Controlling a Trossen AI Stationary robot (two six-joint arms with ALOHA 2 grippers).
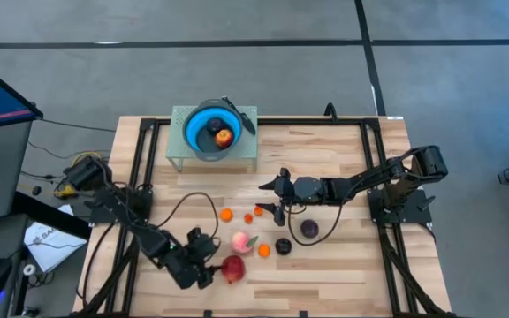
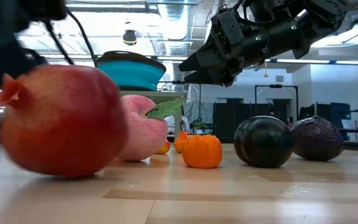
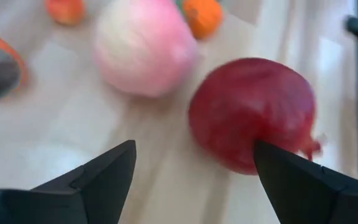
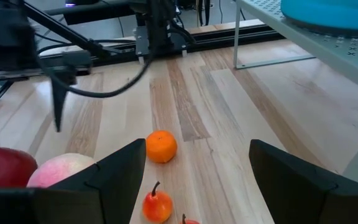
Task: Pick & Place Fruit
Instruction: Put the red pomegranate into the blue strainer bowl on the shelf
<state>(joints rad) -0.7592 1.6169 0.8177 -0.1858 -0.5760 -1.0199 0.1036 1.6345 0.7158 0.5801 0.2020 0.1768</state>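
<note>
The desk (image 1: 343, 269) is pale butcher-block wood in long planks, framed by black rails. At its back edge a perforated grey-green metal stand (image 1: 246, 152) carries a round, smooth blue bowl (image 1: 198, 128) with two fruits inside, one red-and-yellow (image 1: 224, 136).

The left arm reaches in from the desk's left side; the left gripper (image 1: 208, 269) sits low at the front, its dark fingers (image 3: 104, 171) spread wide and pinching nothing, with the red fruit (image 1: 233, 268) just beside one fingertip. This fruit is the biggest: round, matte dark red, faintly streaked, with a small ragged crown (image 2: 8, 92). In the low view the crown points sideways, level with the desk, so its stem axis lies flat.

The pink peach (image 1: 240, 241) lies close behind it, rounded, soft pale pink, with a green leaf (image 2: 165, 109) sticking out sideways.

The right arm stretches from the right rail toward the middle; the right gripper (image 1: 270, 198) hangs above the desk, fingers spread and empty, over the small orange fruits.

Two dark plums rest to the right: a purple, slightly ribbed one (image 1: 309, 229) and a glossy near-black one (image 1: 283, 246).

Smallest are the oranges: a smooth round one (image 1: 226, 214), a lobed one (image 1: 264, 250), and tiny ones (image 1: 259, 211) with upright stems.
</note>
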